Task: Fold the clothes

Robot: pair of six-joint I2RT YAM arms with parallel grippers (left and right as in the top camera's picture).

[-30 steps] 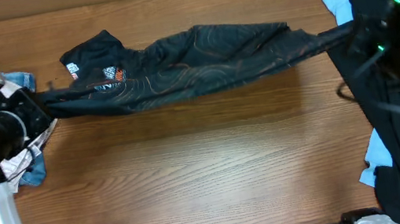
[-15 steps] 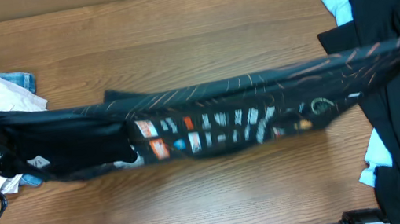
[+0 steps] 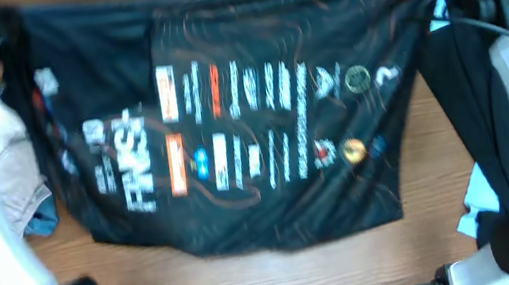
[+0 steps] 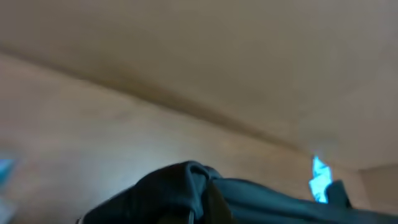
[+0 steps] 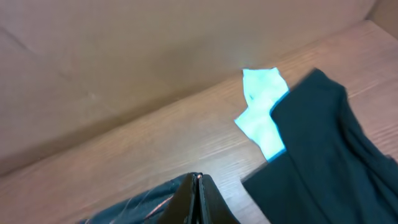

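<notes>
Black jersey shirt (image 3: pixel 232 126) hangs or lies spread wide between the two arms, printed side up, with its white lettering and orange logos readable across the chest. No fold has been made in it yet. I judge the folding of this shirt to be at its opening stage: the shirt is being stretched flat, and sleeves, sides and halves all remain to be folded. The overhead view is blurred, so I cannot tell whether the cloth already rests on the table (image 3: pixel 284 274) or floats just above it.

Outboard of the left gripper (image 4: pixel 208 205), a pale garment (image 3: pixel 3 150) lies folded on a stack of finished clothes. That gripper is clenched on the shirt's corner; its wrist view shows dark cloth bunched right at the fingertips and trailing away to the right.

From that corner the shirt's upper edge runs taut across to the right gripper (image 5: pixel 198 202), whose jaws are pressed together with a tuck of the dark fabric pinched just to their left. Beyond and to the right of this gripper lie a light blue cloth (image 5: pixel 261 118) and a plain black garment (image 5: pixel 323 155), overlapping, both still unfolded.
</notes>
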